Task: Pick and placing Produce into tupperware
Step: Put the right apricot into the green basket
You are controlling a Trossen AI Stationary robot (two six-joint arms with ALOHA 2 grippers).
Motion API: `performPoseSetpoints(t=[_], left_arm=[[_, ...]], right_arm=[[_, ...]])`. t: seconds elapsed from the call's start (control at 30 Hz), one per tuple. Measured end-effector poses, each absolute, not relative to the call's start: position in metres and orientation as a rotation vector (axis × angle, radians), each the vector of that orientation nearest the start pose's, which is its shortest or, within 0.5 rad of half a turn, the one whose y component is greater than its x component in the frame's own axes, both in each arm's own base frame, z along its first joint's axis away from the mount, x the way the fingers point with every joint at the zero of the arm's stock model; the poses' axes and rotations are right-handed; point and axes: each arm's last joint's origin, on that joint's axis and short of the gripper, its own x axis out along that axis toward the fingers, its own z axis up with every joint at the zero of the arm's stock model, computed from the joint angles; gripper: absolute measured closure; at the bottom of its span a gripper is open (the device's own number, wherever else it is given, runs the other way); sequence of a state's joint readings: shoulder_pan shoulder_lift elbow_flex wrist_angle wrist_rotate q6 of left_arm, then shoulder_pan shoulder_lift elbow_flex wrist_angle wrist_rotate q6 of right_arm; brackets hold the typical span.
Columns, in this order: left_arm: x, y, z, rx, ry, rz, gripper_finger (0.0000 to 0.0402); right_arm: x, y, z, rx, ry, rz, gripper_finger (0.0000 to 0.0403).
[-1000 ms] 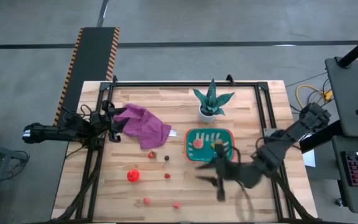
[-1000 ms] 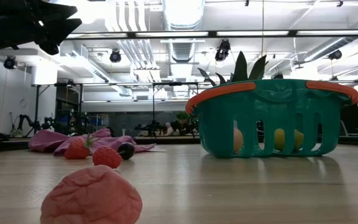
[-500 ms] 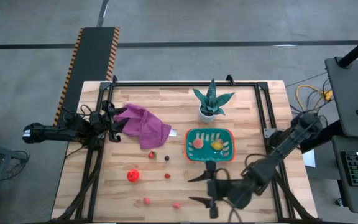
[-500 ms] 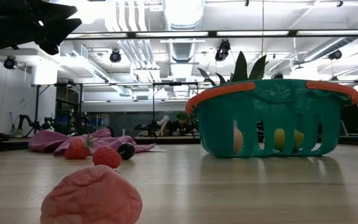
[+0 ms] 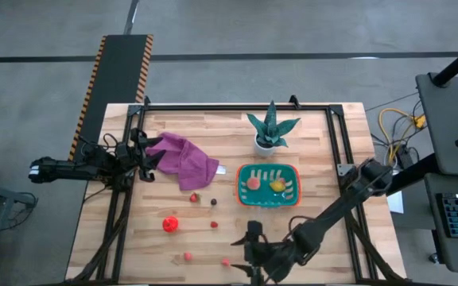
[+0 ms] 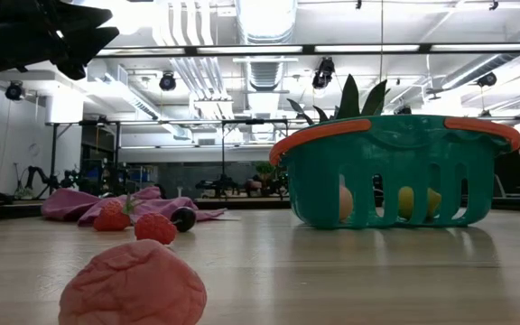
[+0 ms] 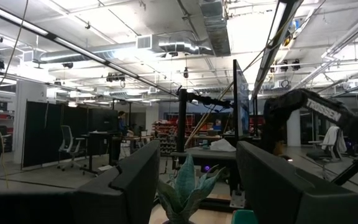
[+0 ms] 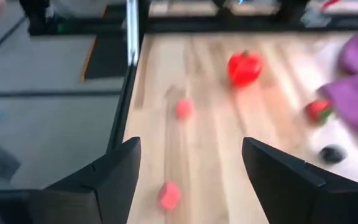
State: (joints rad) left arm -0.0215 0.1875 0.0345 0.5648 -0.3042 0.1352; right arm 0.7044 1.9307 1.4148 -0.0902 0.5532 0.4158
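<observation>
Wooden table (image 5: 316, 135) holds teal slotted tupperware (image 5: 269, 186), orange-rimmed, containing two produce (image 5: 254, 183) pieces.

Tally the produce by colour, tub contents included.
Red pieces: 3
Pink pieces: 2
Dark piece: 1
Peach piece, in the tub: 1
Yellow piece, in the tub: 1
Total: 8

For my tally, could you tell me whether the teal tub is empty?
Not empty: the tupperware holds a peach piece and a yellow piece.
</observation>
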Motion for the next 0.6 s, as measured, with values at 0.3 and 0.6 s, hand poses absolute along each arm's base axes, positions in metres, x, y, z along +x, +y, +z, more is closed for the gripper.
performPoseSetpoints(t=[0.3,0.6], left_arm=[[0.099,0.007,0.213,0.066,-0.388,0.305,0.0203],[0.1,0.007,0.213,0.066,-0.388,0.306,0.0203]], right_arm=[[0.353,0.278,0.195,0.114,0.589,0.048,0.0144],[0.368,0.257,0.188,0.419,0.793,0.165,0.0154]])
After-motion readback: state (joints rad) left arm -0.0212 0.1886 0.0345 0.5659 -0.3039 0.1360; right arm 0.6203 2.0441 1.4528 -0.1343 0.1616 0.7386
